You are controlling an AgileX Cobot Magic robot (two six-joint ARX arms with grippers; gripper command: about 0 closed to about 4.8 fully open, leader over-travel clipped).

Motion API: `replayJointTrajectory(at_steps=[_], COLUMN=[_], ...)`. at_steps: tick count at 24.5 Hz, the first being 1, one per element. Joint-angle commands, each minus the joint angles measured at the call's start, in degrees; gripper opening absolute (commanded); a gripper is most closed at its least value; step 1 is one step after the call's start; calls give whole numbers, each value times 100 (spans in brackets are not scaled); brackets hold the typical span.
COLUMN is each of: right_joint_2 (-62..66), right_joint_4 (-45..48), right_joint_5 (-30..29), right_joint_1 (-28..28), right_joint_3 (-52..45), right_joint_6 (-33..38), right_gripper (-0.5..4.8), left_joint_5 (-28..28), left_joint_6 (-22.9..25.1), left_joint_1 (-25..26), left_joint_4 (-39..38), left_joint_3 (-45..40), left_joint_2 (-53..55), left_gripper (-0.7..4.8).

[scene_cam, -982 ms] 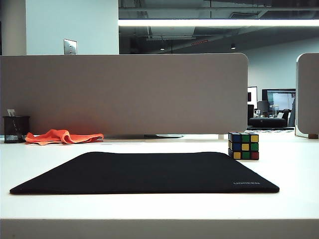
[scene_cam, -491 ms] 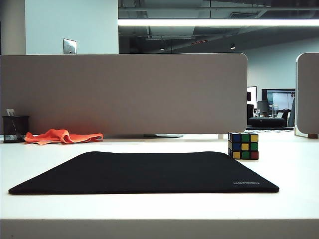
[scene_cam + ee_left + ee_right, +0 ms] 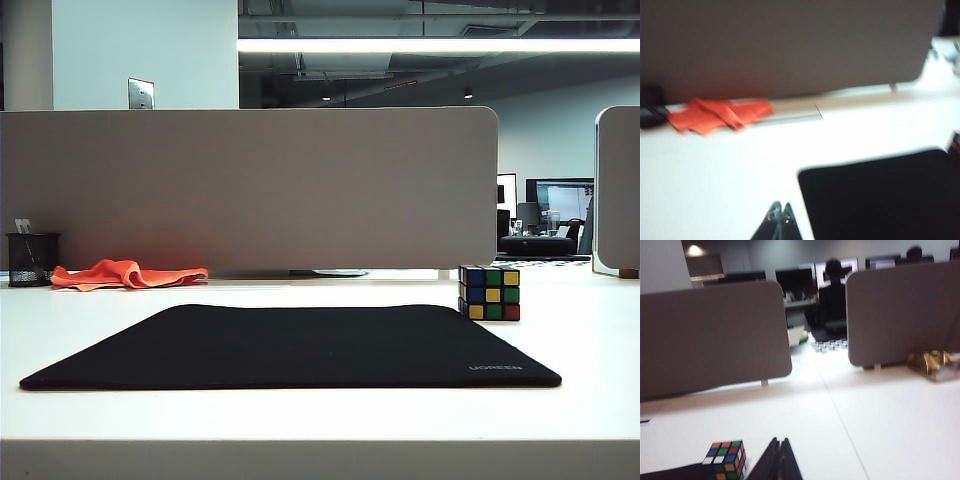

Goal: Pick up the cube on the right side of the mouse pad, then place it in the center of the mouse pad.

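Note:
The cube [image 3: 489, 292], a small puzzle cube with blue, yellow, green and red stickers, stands on the white table just off the far right corner of the black mouse pad [image 3: 300, 345]. Neither arm shows in the exterior view. In the right wrist view my right gripper [image 3: 779, 442] is shut and empty above the table, with the cube [image 3: 725, 459] well below it and apart from it. In the blurred left wrist view my left gripper [image 3: 780, 206] is shut and empty over white table, next to the mouse pad [image 3: 885, 197] corner.
An orange cloth [image 3: 126, 274] and a black mesh pen cup [image 3: 32, 259] lie at the back left by the grey partition [image 3: 250, 185]. A crumpled gold object [image 3: 932, 362] sits in front of a second partition [image 3: 902, 310].
The exterior view shows only a slight shake of the picture. Cube and mouse pad stay where they were.

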Motion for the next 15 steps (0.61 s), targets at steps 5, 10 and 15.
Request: replayJointTrajectory(at_steps=[5,10,15], right_joint_2=[1036,2048,3169], right_joint_4=[-348,-1027,-1464], right_joint_5=[-1060,-1222,-1488], right_joint_1=[4,4,315], right_joint_3=[964,1862,2944], right_joint_6=[146,98,83], right_gripper=[-9,-9,-9], left_joint_5=[1071,1058,872], left_joint_6=[-173,44,-31], left_joint_1=[-92,-398,-577], left_joint_4=[131,306,306], left_joint_3=[813,822,833], left_joint_2=[1443,1587,1687], left_gripper=[-6,-6,-6])
